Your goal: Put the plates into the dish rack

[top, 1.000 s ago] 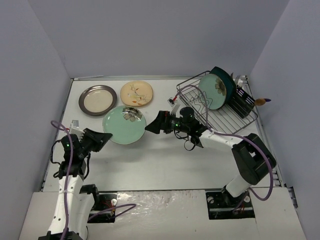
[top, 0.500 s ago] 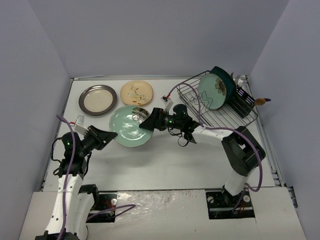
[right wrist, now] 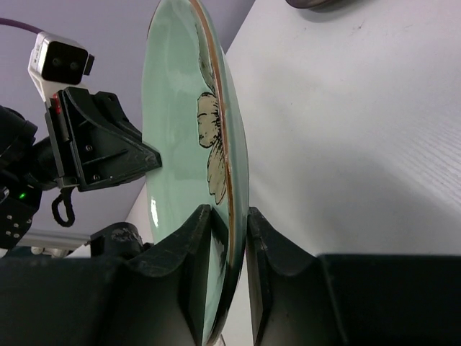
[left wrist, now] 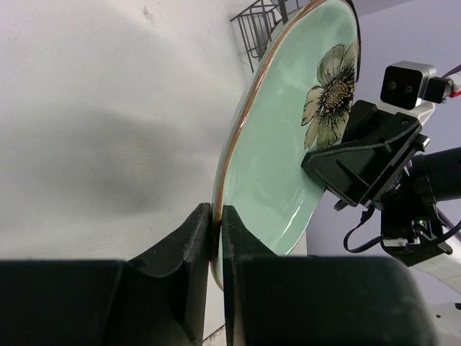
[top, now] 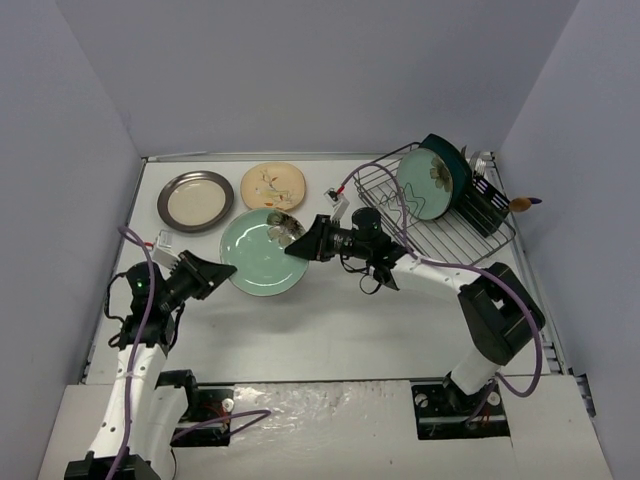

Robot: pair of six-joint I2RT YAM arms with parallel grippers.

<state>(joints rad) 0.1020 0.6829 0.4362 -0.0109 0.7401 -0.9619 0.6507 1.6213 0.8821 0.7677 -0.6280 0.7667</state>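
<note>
We are counting five plates [top: 273, 186]: two lying flat far left, two standing in the dish rack [top: 450, 232] far right, one mint plate [top: 255, 262] tilted between left gripper [left wrist: 216, 216] and right gripper [right wrist: 229, 216], both reaching inward, pinching its rim.

You have open bench [top: 330, 320] on the near side of the mint plate [top: 258, 262]. Behind it lie the grey-rimmed plate [top: 195, 199] and cream floral plate [top: 273, 186]. Rightward, upright plates [top: 425, 183] fill the far end of the dish rack [top: 440, 232].

High overhead view from behind — two close, opposed wrist views, mint plate [top: 258, 268] common to all.
</note>
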